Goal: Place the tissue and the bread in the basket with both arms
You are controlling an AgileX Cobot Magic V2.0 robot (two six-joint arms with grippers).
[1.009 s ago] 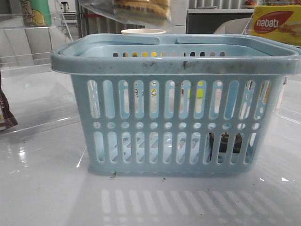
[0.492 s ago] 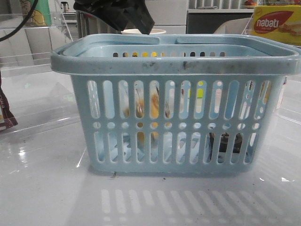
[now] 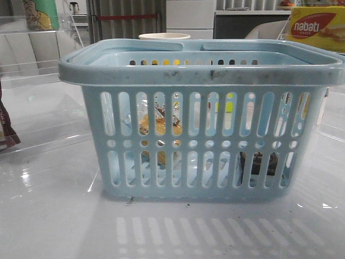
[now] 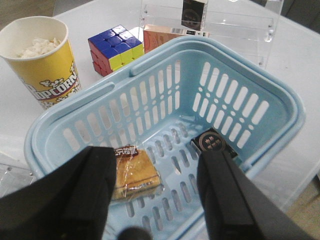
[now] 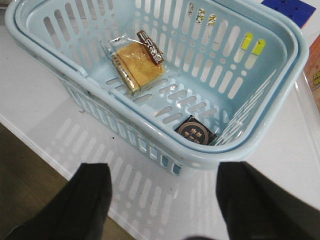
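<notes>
**Confirming both items in the basket — arms clear**

Comparing the front view with a second ago: the bread then hung in its clear bag above the rim; half a second ago it showed behind the slots with a dark gripper just over the basket. Now no gripper appears in that view, and the bag lies on the floor of the basket, towards the robot's left.

The tissue — a small dark packet with a round emblem — sits on the basket floor in the corner towards the robot's right, well apart from the bread. In my judgement both items are delivered and the task is essentially complete.

The left gripper hangs above the basket, jaws spread wide, holding nothing. The right gripper hovers over the table just outside the near wall, jaws likewise apart and empty.

Legible writing:
- yellow-and-red box, far right: "nabati".
- popcorn cup, beyond the basket: "POPCORN", partly cut off.
- the bread's dark label band: characters too small to read.

A Rubik's cube stands beside the cup.
</notes>
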